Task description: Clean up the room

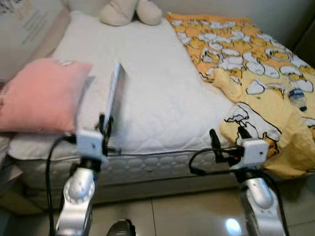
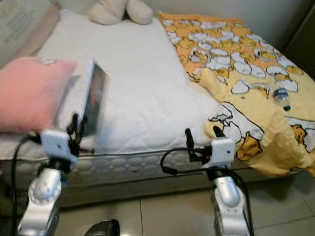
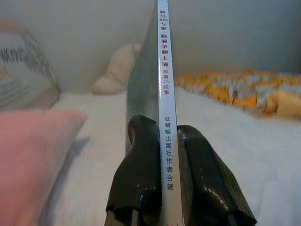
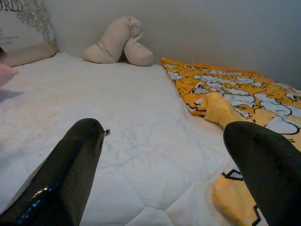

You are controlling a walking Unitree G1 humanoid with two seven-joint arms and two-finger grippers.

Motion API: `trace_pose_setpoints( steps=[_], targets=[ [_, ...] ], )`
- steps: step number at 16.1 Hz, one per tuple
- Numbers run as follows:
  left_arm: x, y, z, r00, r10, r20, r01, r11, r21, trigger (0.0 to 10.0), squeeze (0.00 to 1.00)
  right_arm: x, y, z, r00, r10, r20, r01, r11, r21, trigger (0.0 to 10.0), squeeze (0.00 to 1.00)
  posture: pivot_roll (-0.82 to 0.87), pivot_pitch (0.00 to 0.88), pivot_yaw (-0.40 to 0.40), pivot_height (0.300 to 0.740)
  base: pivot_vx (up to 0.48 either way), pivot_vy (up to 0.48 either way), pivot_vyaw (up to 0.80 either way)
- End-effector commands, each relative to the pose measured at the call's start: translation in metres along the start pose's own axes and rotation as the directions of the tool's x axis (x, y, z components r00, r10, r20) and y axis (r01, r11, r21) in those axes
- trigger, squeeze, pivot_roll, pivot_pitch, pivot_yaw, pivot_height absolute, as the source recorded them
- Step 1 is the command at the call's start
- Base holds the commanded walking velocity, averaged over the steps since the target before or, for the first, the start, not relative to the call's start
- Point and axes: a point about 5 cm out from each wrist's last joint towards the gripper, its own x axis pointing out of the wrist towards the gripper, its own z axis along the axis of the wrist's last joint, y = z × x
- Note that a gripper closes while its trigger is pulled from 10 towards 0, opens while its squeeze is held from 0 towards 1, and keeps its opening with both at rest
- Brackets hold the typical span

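My left gripper (image 1: 105, 129) is shut on a thin book (image 1: 116, 93), held upright on edge above the near edge of the white mattress (image 1: 157, 88). In the left wrist view the two black fingers (image 3: 141, 169) pinch the book's white spine (image 3: 164, 94), which bears printed characters. A little to the right, my right gripper (image 1: 228, 133) hovers open at the mattress edge with nothing between its fingers (image 4: 70, 169). A pink pillow (image 1: 42, 93) lies just left of the book.
A yellow cartoon-print blanket (image 1: 246, 59) covers the bed's right side and droops over the edge, with a small plastic bottle (image 1: 297, 98) on it. A beige plush toy (image 1: 130, 11) sits at the head of the bed. A printed cushion (image 1: 27, 29) leans far left. Tiled floor (image 1: 187, 211) lies below.
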Motion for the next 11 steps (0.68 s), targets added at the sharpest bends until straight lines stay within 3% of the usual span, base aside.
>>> trace_pose_setpoints(
  steps=[1,3,5,9,11],
  targets=[
    [0.003,-0.005,0.004,1.0,-0.018,0.014,0.018,1.0,0.014,10.0,0.0,0.005,0.0,0.0,1.0,-0.011,-0.006,0.01,1.0,-0.006,10.0,0.13,0.02,0.0,-0.055,0.74,0.0,0.0,0.56],
    [0.009,-0.008,0.004,1.0,-0.019,-0.01,0.019,1.0,-0.012,10.0,0.0,0.013,-0.001,0.001,1.0,-0.014,-0.013,0.014,1.0,0.012,10.0,0.18,0.05,0.0,-0.061,0.74,0.0,0.0,0.53],
    [0.022,-0.007,0.006,0.999,0.023,-0.043,-0.023,1.0,0.001,10.0,0.0,0.031,0.003,0.003,1.0,0.015,-0.015,-0.014,0.999,0.048,10.0,0.25,0.08,0.0,-0.075,0.74,0.0,0.0,0.48],
    [0.028,-0.005,0.013,0.999,0.038,-0.036,-0.037,0.999,0.021,10.0,0.0,0.042,0.014,0.003,0.998,0.061,-0.018,-0.059,0.995,0.081,10.0,0.29,0.09,0.0,-0.085,0.74,0.0,0.0,0.45],
    [0.037,-0.012,0.02,0.999,0.028,-0.032,-0.027,0.999,0.017,10.0,0.0,0.044,0.016,0.002,0.995,0.092,-0.022,-0.09,0.992,0.084,10.0,0.37,0.08,0.0,-0.084,0.74,0.0,0.0,0.43]
  ],
)
